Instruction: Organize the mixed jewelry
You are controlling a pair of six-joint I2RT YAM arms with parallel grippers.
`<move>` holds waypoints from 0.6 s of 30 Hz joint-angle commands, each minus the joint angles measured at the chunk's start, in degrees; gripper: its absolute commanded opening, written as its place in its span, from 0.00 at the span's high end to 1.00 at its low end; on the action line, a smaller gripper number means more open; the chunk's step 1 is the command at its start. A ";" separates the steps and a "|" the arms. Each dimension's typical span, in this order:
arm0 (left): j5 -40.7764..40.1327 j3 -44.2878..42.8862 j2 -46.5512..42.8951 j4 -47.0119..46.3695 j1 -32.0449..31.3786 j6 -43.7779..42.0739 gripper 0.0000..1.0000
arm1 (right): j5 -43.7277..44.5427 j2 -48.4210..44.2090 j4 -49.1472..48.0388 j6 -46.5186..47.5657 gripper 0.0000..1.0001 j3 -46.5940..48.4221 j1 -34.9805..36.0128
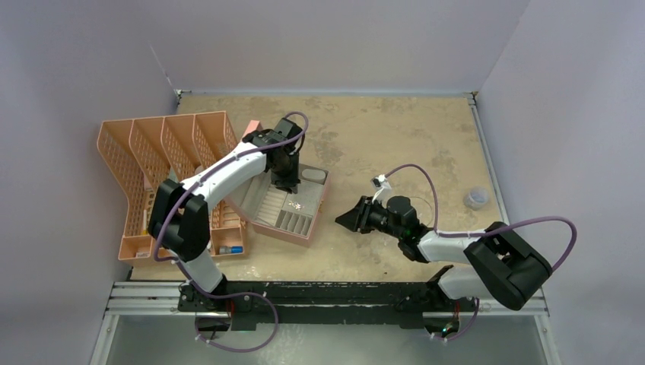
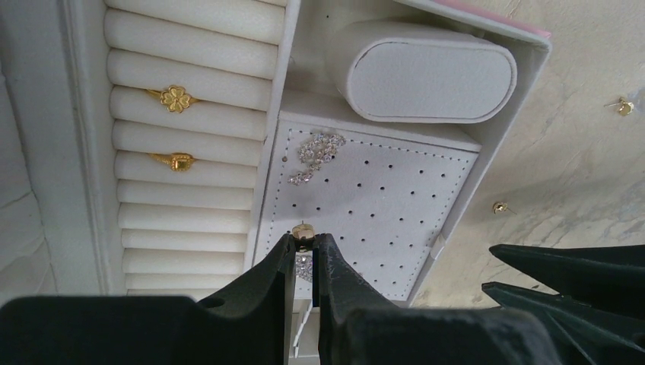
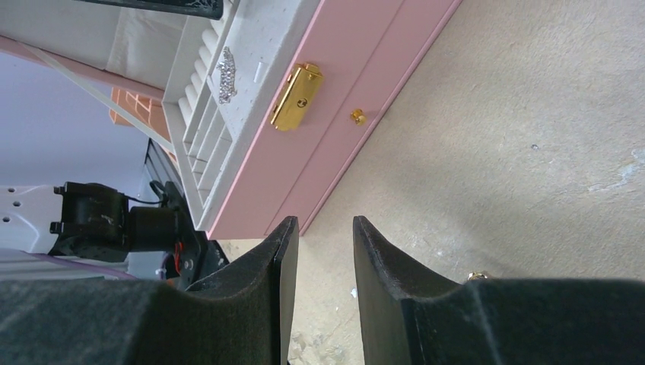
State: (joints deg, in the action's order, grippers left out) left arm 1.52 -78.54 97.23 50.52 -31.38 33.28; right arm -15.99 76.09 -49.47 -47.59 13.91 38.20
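My left gripper (image 2: 304, 242) is shut on a tiny gold stud (image 2: 304, 231), its tips hovering just over the white perforated earring panel (image 2: 380, 198) of the pink jewelry box (image 1: 304, 228). A sparkly silver piece (image 2: 316, 152) lies pinned on that panel. Two gold rings (image 2: 176, 99) (image 2: 180, 161) sit in the ring rolls to the left. Two more gold studs (image 2: 624, 106) (image 2: 500, 207) lie on the table beside the box. My right gripper (image 3: 323, 228) hovers open and empty over the table (image 3: 494, 152) near the box's front; a gold piece (image 3: 478, 276) peeks from behind its right finger.
A peach file organizer (image 1: 163, 163) stands left of the box, with a blue-capped tube (image 1: 230, 249) at its near end. A small clear cup (image 1: 476, 198) sits at the table's right edge. The box front carries a gold clasp (image 3: 297, 95) and a small knob (image 3: 357, 116).
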 commanded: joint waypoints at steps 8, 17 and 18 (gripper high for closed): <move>-1.43 -0.84 0.83 -1.45 -0.06 -0.50 0.93 | 1.17 -1.76 -3.68 -0.85 0.65 -0.15 0.23; -2.98 0.26 0.33 -2.89 -0.09 0.25 0.93 | 0.19 -0.96 -5.54 -0.76 0.64 -0.64 0.22; -2.85 0.31 0.38 -2.96 -0.09 0.23 0.93 | 0.17 -0.95 -5.55 -0.83 0.64 -0.64 0.28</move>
State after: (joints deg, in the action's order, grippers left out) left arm 0.12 -78.50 98.15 49.63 -31.38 33.36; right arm -15.94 75.61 -51.44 -48.05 13.56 38.22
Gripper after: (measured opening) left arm 0.112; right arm 0.356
